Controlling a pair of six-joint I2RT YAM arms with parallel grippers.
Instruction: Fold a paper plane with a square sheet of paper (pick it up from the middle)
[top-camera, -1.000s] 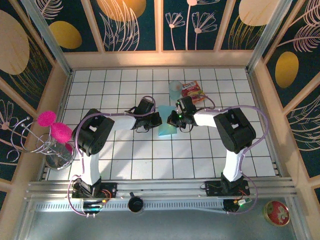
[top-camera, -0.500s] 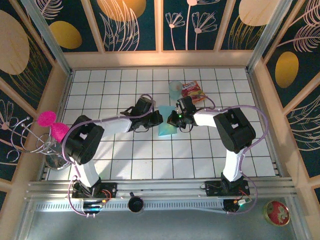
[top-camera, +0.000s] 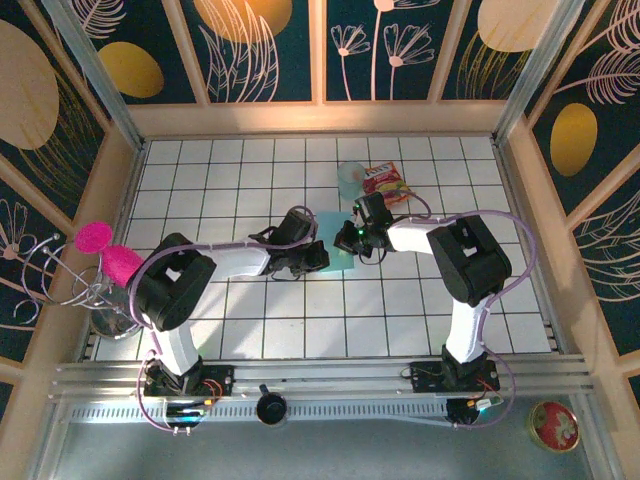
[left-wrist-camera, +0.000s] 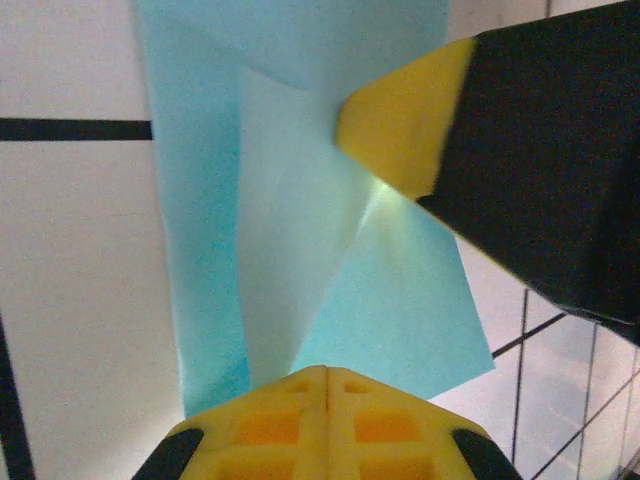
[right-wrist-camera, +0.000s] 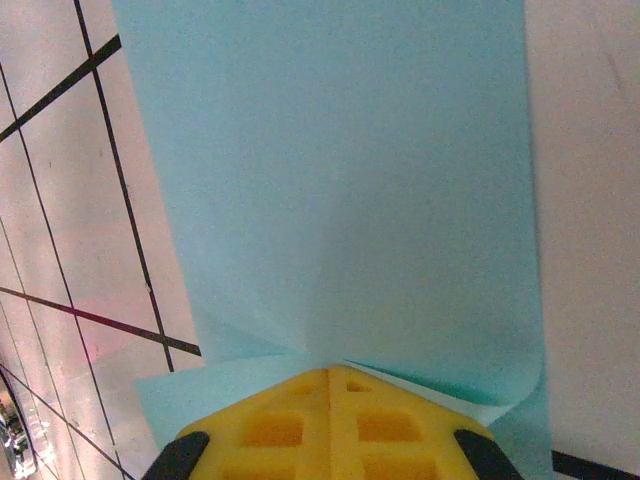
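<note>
The square sheet of paper (top-camera: 340, 252) lies partly folded on the white tiles at mid-table, light teal with a paler raised crease. My left gripper (top-camera: 318, 256) is shut, and its yellow tips (left-wrist-camera: 326, 385) press at the sheet's (left-wrist-camera: 390, 300) near edge, at the foot of the crease. My right gripper (top-camera: 352, 238) is shut at the sheet's middle. In the right wrist view its gripper (right-wrist-camera: 330, 378) pinches where the lifted flap (right-wrist-camera: 340, 180) converges. One right fingertip (left-wrist-camera: 398, 128) shows in the left wrist view, pressing at the crease's upper end.
A pale translucent blue cup (top-camera: 350, 178) and a red-and-yellow snack packet (top-camera: 386, 182) stand just behind the right gripper. A wire stand with pink pieces (top-camera: 108, 262) sits at the left edge. Wooden walls ring the tiled floor.
My left gripper has slid toward the near side along the sheet's left edge, and that arm has drawn in slightly. The right gripper and the sheet have stayed put.
</note>
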